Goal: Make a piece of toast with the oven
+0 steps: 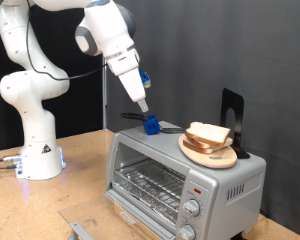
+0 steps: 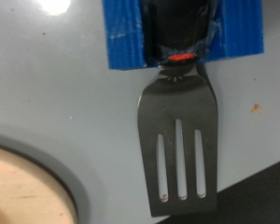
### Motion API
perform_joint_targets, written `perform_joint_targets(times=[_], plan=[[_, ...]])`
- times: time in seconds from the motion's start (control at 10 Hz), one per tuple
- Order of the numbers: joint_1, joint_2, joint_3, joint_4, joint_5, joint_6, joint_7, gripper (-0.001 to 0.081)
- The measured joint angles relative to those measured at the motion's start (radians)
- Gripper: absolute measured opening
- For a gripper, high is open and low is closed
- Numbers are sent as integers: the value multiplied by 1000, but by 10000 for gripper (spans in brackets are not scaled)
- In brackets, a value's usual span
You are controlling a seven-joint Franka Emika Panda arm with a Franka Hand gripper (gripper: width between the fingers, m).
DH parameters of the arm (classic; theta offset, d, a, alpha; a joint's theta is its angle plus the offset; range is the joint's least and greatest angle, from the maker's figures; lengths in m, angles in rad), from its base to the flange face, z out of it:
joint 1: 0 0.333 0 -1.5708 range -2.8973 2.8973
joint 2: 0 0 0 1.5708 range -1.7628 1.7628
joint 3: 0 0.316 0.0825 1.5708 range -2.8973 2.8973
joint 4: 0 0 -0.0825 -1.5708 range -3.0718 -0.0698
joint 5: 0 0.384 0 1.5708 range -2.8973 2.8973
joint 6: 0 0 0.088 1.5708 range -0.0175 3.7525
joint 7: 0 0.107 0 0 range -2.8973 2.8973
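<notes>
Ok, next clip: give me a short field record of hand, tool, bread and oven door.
hand: on top of the oven, at the blue holder
tool: slotted spatula, blade lying on the oven top
bread: two stacked slices on a wooden plate, on the oven top
oven door: open, rack bare

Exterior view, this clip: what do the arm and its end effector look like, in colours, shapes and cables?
The arm is glossy white, built of rounded, bulbous segments with grey rings at the joints, on a white base bearing a small red mark. Thin cables trail from the base across the table. The end effector is slim and pale grey, with a bright blue piece along its side. Its fingers cannot be made out.
</notes>
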Motion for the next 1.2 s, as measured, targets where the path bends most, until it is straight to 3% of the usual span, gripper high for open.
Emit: perform_joint_targets(times=[0.6,0.9,1.2], plan=[[38,57,27,-40,14,107,-5,803],[76,59,39,-57,28,140,-7,803],[83,59,62,-79,28,164,1,803]])
